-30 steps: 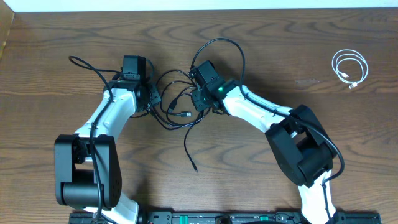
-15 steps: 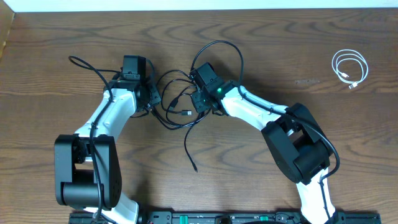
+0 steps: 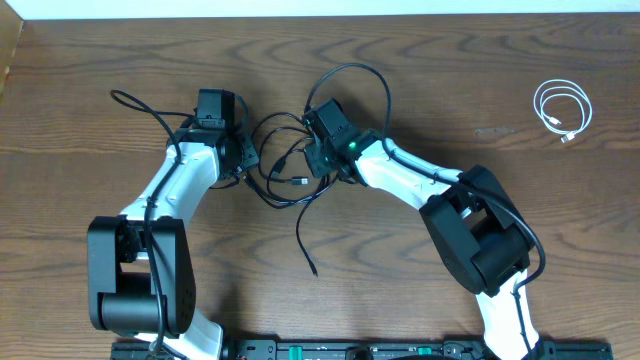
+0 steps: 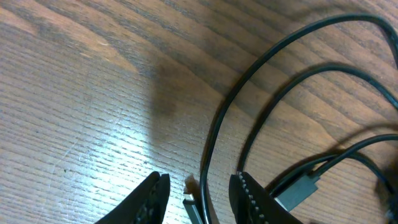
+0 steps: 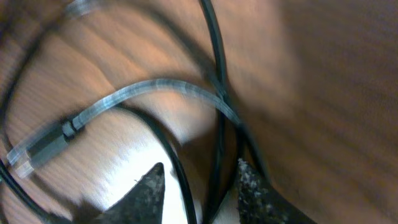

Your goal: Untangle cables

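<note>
**Cables (image 3: 285, 172) tangled mid-counter (image 3: 450, 70)**

Two black cables lie looped over each other in a loose tangle. The left claw (image 3: 246, 160) sits just left of the tangle. Its fingers stand apart, and one black strand runs through the gap without being pinched. The right claw (image 3: 322, 160) sits just right of the tangle, fingers also apart, with black strands crossing between them. One loop arcs above the tangle, and a loose end (image 3: 305, 245) trails below it. The white cable (image 3: 562, 108) lies coiled well to the right of the tangle, clear of both claws.
</note>
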Available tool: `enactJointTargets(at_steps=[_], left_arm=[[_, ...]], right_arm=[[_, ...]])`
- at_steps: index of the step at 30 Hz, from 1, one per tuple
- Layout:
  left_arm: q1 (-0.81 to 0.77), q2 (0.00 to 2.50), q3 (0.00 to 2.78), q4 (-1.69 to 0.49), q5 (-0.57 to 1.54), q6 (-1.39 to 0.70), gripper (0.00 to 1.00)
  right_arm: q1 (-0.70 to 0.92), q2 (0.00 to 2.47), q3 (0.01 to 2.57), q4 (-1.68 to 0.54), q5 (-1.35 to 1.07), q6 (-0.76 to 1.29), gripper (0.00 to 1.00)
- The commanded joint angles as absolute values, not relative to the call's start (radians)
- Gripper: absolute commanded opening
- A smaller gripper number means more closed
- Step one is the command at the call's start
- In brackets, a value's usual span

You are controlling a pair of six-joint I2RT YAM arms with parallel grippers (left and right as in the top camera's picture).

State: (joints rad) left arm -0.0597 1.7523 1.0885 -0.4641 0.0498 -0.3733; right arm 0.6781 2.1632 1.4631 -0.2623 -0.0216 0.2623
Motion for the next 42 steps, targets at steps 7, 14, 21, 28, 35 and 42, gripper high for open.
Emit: enactJointTargets(at_steps=[7,14,21,28,35,42], left_arm=[[-0.056,1.744,1.085,-0.466,0.045,-0.38,0.39],[-0.056,1.744,1.085,-0.463,0.045,-0.38,0.4],[-0.056,1.744,1.085,-0.464,0.045,-0.38,0.4],[-0.056,1.744,1.085,-0.463,0.045,-0.38,0.4],[-0.056,1.744,1.085,-0.463,0.045,-0.38,0.4],[-0.056,1.744,1.085,-0.464,0.045,-0.381,0.4]], right_arm=[[0.685,2.179,1.469,-0.196,-0.01,0.3,0.21],[0.689,2.179,1.469,-0.255,-0.009,0.299,0.26],[0.691,2.179,1.469,-0.274,-0.01,0.3,0.2],[0.7,2.179,1.469,-0.297,-0.01,0.3,0.15],[0.705,2.179,1.469,-0.337,-0.01,0.3,0.16],[0.705,2.179,1.469,-0.334,-0.01,0.3,0.13]])
